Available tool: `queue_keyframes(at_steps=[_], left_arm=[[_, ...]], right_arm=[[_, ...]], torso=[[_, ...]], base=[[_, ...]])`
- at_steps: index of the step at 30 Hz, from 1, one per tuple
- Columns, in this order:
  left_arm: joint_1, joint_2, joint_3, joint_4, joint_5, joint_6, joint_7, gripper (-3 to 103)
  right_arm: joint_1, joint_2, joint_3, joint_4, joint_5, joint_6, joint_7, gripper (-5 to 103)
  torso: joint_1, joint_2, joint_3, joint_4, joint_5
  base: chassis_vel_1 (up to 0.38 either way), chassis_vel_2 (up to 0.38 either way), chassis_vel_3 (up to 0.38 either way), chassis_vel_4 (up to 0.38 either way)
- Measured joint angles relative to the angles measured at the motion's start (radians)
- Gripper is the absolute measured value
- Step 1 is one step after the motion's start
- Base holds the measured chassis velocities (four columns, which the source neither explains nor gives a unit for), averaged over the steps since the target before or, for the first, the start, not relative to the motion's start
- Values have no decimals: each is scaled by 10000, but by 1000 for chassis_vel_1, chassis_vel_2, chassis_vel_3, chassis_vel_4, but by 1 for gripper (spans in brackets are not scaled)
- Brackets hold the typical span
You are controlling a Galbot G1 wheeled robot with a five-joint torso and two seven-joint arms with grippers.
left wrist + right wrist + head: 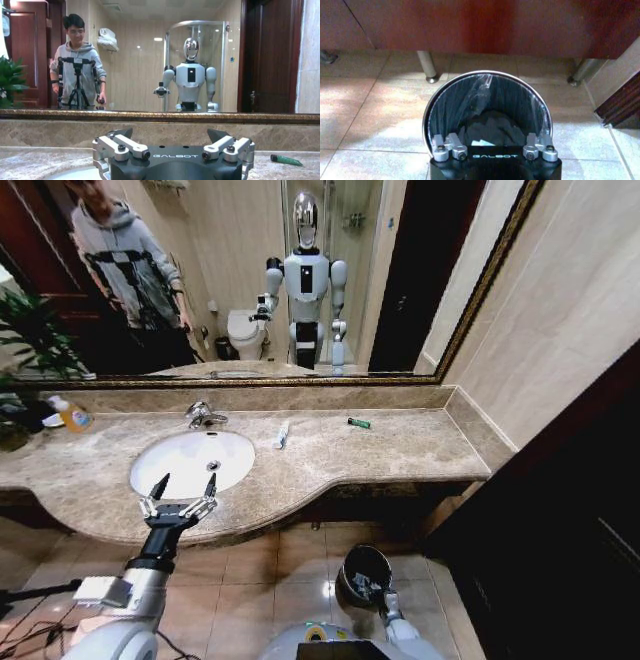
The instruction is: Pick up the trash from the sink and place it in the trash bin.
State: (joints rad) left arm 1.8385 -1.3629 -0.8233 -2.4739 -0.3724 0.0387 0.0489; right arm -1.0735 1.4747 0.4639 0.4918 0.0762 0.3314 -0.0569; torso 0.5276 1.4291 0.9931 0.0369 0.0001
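Black left tool hovers spread over sink; right tool, fingertips hidden, above bin.

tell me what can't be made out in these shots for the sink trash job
- Right gripper: in the right wrist view its fingertips are cut off against the trash bin, so open or shut is unclear.
- Bin contents: a pale scrap shows in the right wrist view, too dim to identify.
- White-and-blue stick and green piece: too small in the head view to identify.
- Sink: in the left wrist view the open left gripper hides the basin.
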Motion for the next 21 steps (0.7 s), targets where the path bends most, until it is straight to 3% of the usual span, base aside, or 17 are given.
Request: queue_keyframes(at_steps=[3,5,9,11,12,15,16,17,18,21], left_arm=[[0,0,0,0,0,0,0,100],[1,0,0,0,0,0,0,100],[1,0,0,0,0,0,0,100],[0,0,0,0,0,0,0,100],[0,0,0,0,0,0,0,100],[0,0,0,-1,0,0,0,100],[0,0,0,0,0,0,-1,100],[0,0,0,0,0,0,-1,100],[0,0,0,0,0,0,-1,100],[0,-1,-1,-1,0,0,-3,100]], right_arm=[[-570,-99,29,800,423,24,-111,82],[-691,-112,32,943,531,128,-118,82],[-1287,-139,59,1702,646,677,-115,96],[-1838,-134,82,2355,-96,1336,286,100],[-1838,-134,82,2355,-96,1336,286,100],[-2739,-137,206,3546,-2049,2736,1119,100],[-3130,-140,242,4170,-2179,2849,1216,100],[-3130,-140,242,4170,-2179,2849,1216,100],[-3705,-141,261,5216,-1884,2561,1222,100],[-5814,-181,217,8893,60,1063,1063,100]], torso=[[0,0,0,-1,-1],[0,0,0,-1,-1],[0,0,0,-1,-1],[0,0,0,0,0],[0,0,0,0,0],[-1,0,-1,1,0],[0,0,-1,1,2],[0,0,-1,1,2],[0,0,0,-1,0],[-1,1,-2,0,0]], base=[[0,0,0,0],[0,0,0,0],[0,0,0,0],[0,0,0,0],[0,0,0,0],[0,0,0,0],[0,0,0,0],[0,0,0,0],[0,0,0,0],[0,0,0,0]])
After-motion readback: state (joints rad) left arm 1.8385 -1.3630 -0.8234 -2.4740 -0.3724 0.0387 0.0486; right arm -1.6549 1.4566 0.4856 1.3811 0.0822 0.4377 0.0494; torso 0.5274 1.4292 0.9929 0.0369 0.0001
